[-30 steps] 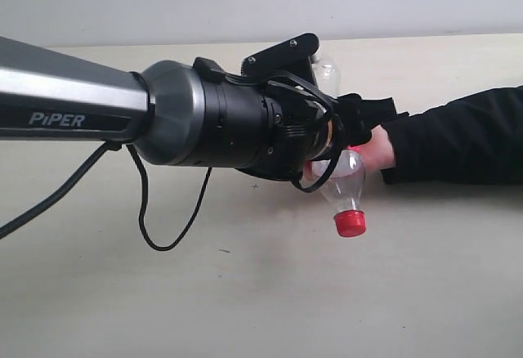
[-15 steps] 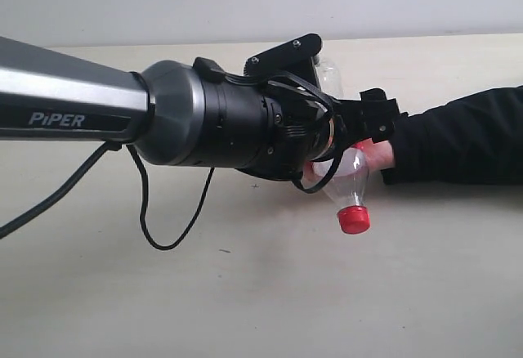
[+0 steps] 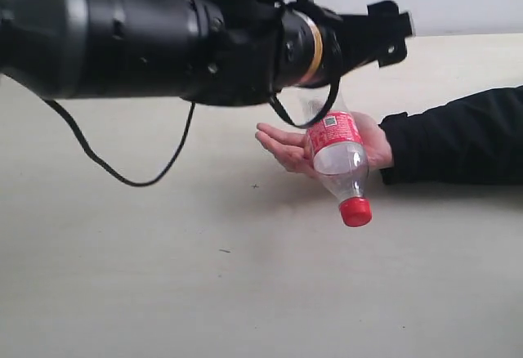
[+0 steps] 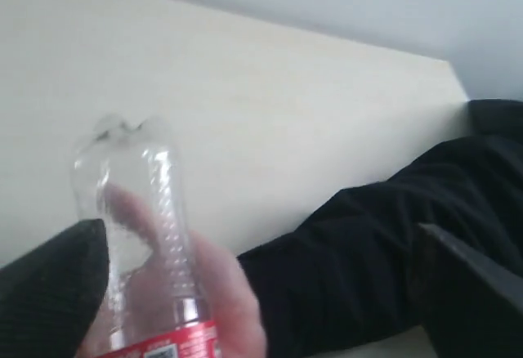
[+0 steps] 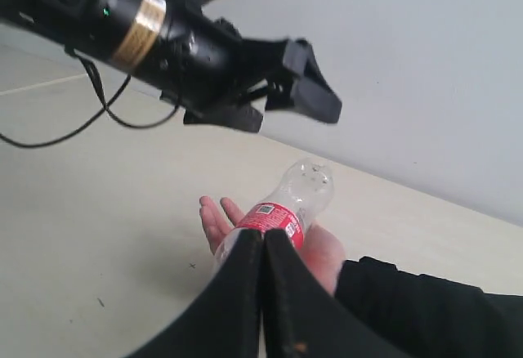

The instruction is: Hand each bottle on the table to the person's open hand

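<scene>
Here, bottle in exterior view: the small clear bottle [image 3: 337,158] with red label and cap lies across the person's open hand [image 3: 286,147], cap end tilted down past the palm's edge toward the table [image 3: 163,293].
Hand in exterior view: palm up and fingers spread, so it cradles the bottle; the black sleeve [image 3: 458,137] rests on the table.
Left gripper in exterior view: the left gripper [image 3: 359,35] hangs above the hand, clear of the bottle, likely so the person can take it.
Bottle in left wrist view: its clear base fills the near field, with the palm seen through the plastic.
Claw in left wrist view: released, its 2 dark blurred fingers wide apart at the frame's edges, gripping nothing.
Right gripper in right wrist view: the right gripper [image 5: 263,239] is clenched and empty, fingers pressed together, well back from the handover.
Task in right wrist view: this bottle looks delivered; only 1 bottle is in view.
</scene>
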